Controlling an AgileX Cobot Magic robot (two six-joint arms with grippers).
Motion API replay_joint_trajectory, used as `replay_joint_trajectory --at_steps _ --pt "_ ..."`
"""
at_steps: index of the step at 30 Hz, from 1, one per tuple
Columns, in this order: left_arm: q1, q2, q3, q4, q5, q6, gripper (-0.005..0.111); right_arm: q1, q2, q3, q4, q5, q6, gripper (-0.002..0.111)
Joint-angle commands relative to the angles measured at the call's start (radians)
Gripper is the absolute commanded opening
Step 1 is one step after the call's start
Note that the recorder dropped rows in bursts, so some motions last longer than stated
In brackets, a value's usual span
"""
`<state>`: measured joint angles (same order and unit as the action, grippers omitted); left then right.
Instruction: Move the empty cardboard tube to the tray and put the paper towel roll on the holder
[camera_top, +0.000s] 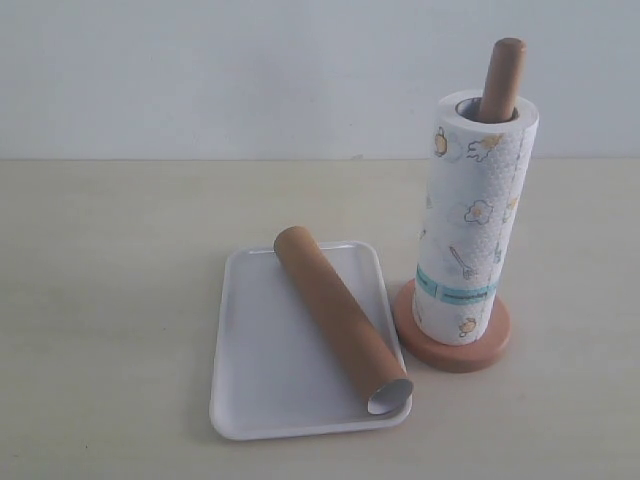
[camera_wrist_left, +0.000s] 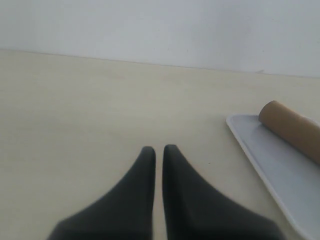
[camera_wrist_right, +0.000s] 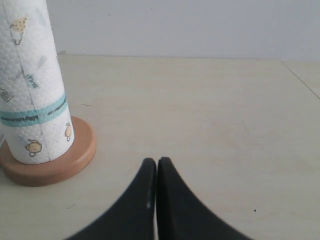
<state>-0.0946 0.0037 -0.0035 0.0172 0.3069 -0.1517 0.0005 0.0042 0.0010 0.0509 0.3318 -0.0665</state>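
Note:
The plain brown cardboard tube (camera_top: 338, 315) lies diagonally across the white tray (camera_top: 255, 370), its grey hollow end at the tray's near right corner. Upright on the terracotta holder (camera_top: 455, 350) stands the printed paper towel roll (camera_top: 470, 230), the rod's rounded top poking out above it. Neither gripper shows in the exterior view. My left gripper (camera_wrist_left: 158, 149) is shut with nothing in it, low over bare table beside the tray (camera_wrist_left: 260, 155) and the tube (camera_wrist_left: 292, 129). Also shut and holding nothing, my right gripper (camera_wrist_right: 156, 161) is beside the holder's base (camera_wrist_right: 75, 160) and the roll (camera_wrist_right: 32, 90).
A pale wooden table (camera_top: 110, 270) runs back to a plain white wall (camera_top: 250, 70). The table's far right edge (camera_wrist_right: 302, 80) shows in the right wrist view.

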Motion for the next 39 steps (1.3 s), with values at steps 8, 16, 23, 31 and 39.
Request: replay_joint_trajectory --at_steps 8,16,23,31,39 --pt "0.003 -0.004 0.003 -0.061 -0.003 0.115 0.005 0.002 -0.004 -0.001 0.0 -0.01 0.0 0.0" --pt "0.003 -0.004 0.003 -0.061 -0.003 0.115 0.005 0.002 -0.004 -0.001 0.0 -0.01 0.0 0.0" --pt "0.003 -0.004 0.003 -0.061 -0.003 0.115 0.005 0.002 -0.004 -0.001 0.0 -0.01 0.0 0.0" --pt "0.003 -0.004 0.003 -0.061 -0.003 0.115 0.005 0.002 -0.004 -0.001 0.0 -0.01 0.0 0.0" --pt "0.003 -0.004 0.003 -0.062 -0.001 0.115 0.005 0.002 -0.004 -0.001 0.0 -0.01 0.0 0.0"
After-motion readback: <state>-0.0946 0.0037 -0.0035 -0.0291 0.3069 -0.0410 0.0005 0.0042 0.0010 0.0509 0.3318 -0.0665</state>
